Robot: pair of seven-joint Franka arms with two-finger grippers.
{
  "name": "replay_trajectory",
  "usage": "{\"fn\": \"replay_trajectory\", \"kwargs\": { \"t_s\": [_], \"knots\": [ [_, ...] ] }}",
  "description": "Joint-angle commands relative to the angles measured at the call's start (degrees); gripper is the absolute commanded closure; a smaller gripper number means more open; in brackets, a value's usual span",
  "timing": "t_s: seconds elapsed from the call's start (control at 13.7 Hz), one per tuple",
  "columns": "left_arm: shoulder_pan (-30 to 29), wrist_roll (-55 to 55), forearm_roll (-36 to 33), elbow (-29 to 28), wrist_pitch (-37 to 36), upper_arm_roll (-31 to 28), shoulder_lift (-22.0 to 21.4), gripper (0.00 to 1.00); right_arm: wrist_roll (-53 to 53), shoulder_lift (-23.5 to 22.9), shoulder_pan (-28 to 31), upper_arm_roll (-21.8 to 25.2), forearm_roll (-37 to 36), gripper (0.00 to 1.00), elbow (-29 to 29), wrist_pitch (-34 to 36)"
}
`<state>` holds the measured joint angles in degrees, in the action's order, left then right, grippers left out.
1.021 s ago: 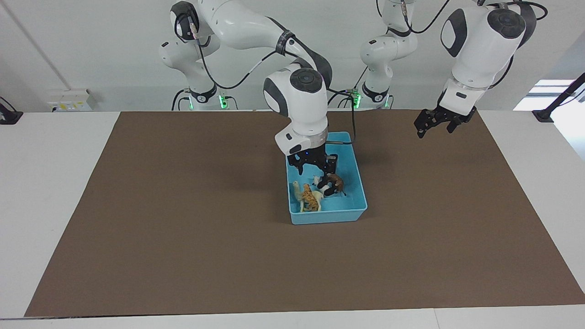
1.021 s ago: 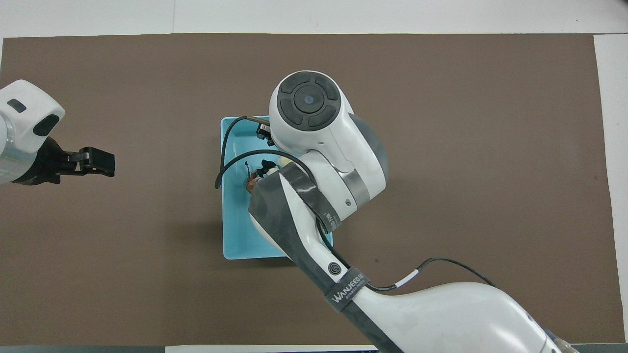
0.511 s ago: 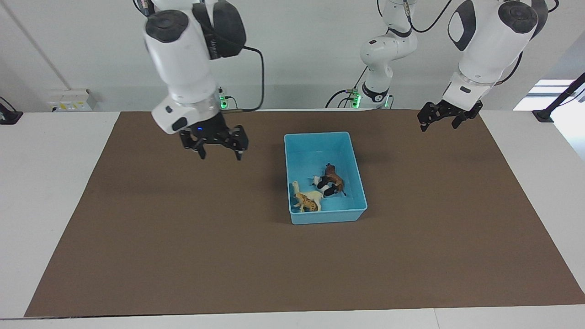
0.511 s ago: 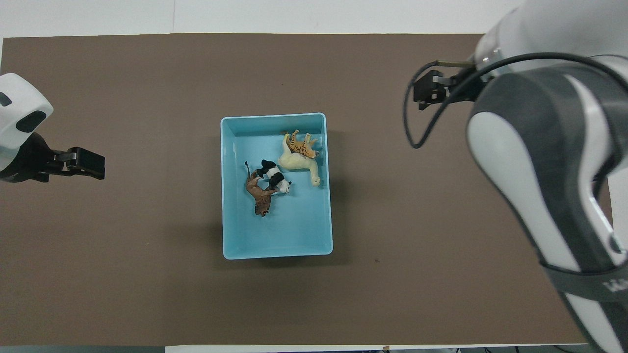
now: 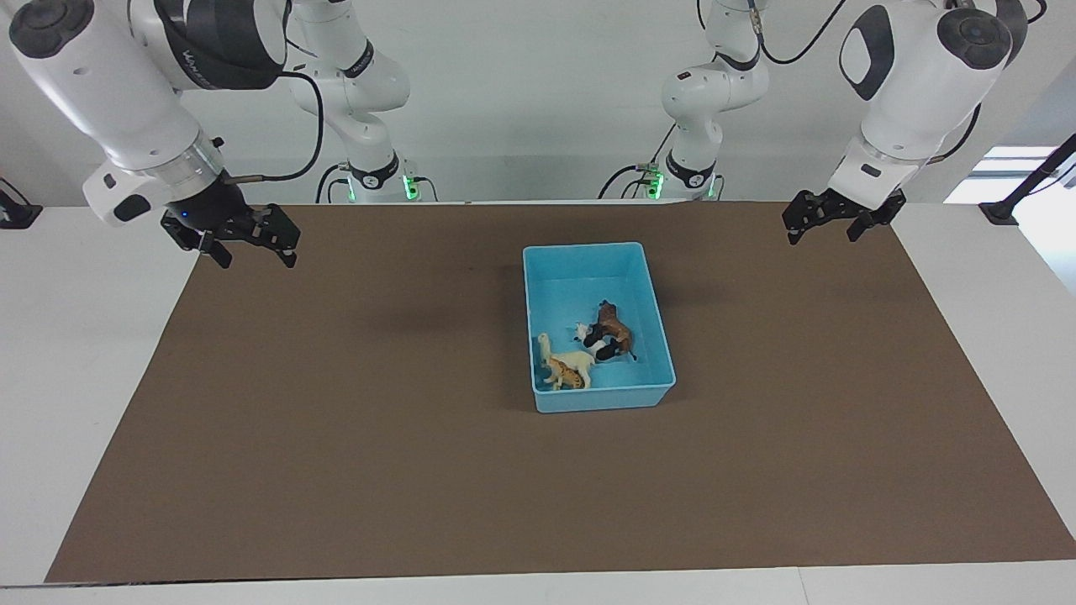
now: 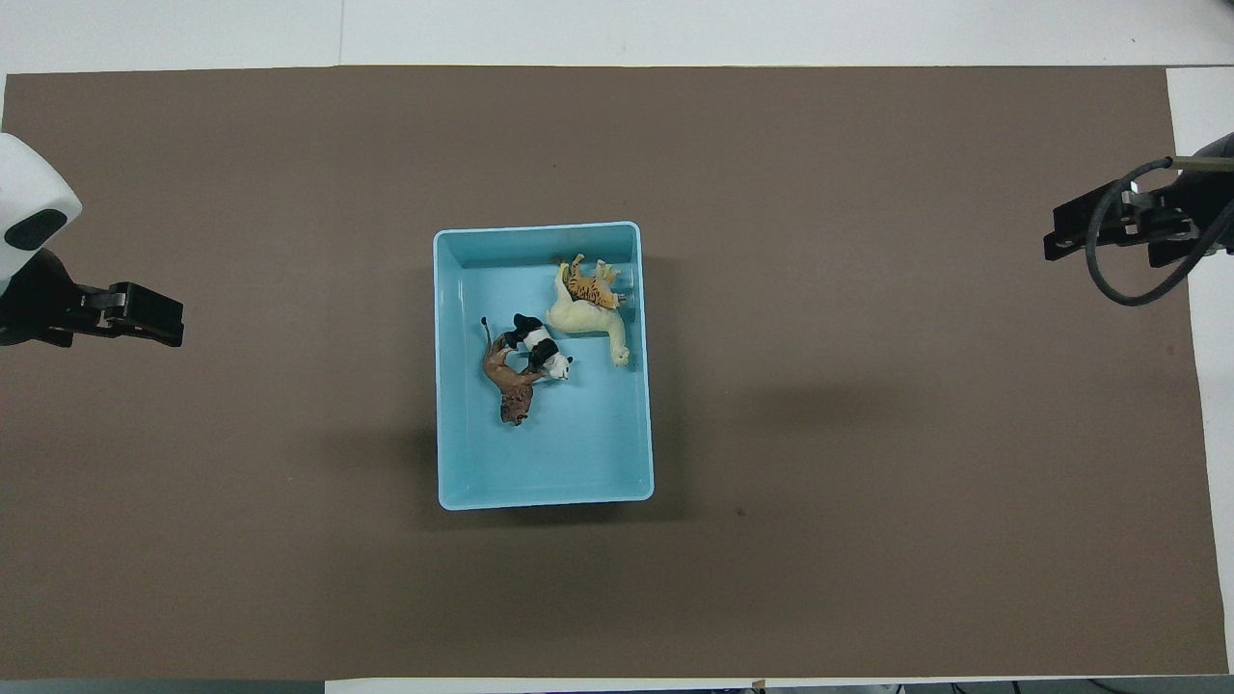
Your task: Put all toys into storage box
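Now the light blue rectangular plastic storage box (image 5: 598, 395) is sitting near the middle of the brown mat (image 5: 353, 437) that is covering the white worktop (image 5: 76, 353), and all four small plastic animal figurines are lying inside it. In the overhead view the orange striped tiger (image 6: 590, 287) is resting at about one o'clock in the box, touching the cream-white long-necked horse-like figurine (image 6: 588, 321) just nearer the robots. The black-and-white panda (image 6: 537, 345) is lying near the box's centre, pressed against the brown lion (image 6: 508, 378), which is stretching toward seven o'clock.

Both arms are hanging raised and well apart from the box. The right arm is bending down from its base with its wrist tilted, holding the right gripper (image 5: 249, 255) over the mat's edge at the right arm's end of the worktop, at about three o'clock in the overhead view; its fingers are standing spread apart and holding nothing. The left arm is leaning out over its own end of the worktop, holding the left gripper (image 5: 822, 233) over the mat's edge at that end, at about nine o'clock overhead; its fingers are likewise parted and empty.
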<state>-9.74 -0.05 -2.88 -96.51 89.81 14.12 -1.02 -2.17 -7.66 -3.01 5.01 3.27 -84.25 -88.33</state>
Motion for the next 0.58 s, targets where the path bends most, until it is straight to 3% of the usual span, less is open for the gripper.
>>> {"fn": "replay_trajectory", "kwargs": {
  "t_s": [0.0, 0.15, 0.51],
  "knots": [
    [9.6, 0.4, -0.6, 5.0, -3.5, -8.4, 2.6, 0.0, -0.3, 2.6, 0.0, -0.6, -1.6, 0.0, -4.4, -2.5],
    [13.9, 0.4, 0.0, 5.5, -3.9, -12.5, 2.5, 0.0, -0.4, 3.3, 0.9, -0.6, -1.6, 0.0, -5.6, -2.6],
    [15.3, 0.5, 0.0, 4.0, -4.6, -13.2, 1.7, 0.0, -0.1, 3.2, 2.1, -0.6, -1.9, 0.0, -5.5, -3.2]
  ]
}}
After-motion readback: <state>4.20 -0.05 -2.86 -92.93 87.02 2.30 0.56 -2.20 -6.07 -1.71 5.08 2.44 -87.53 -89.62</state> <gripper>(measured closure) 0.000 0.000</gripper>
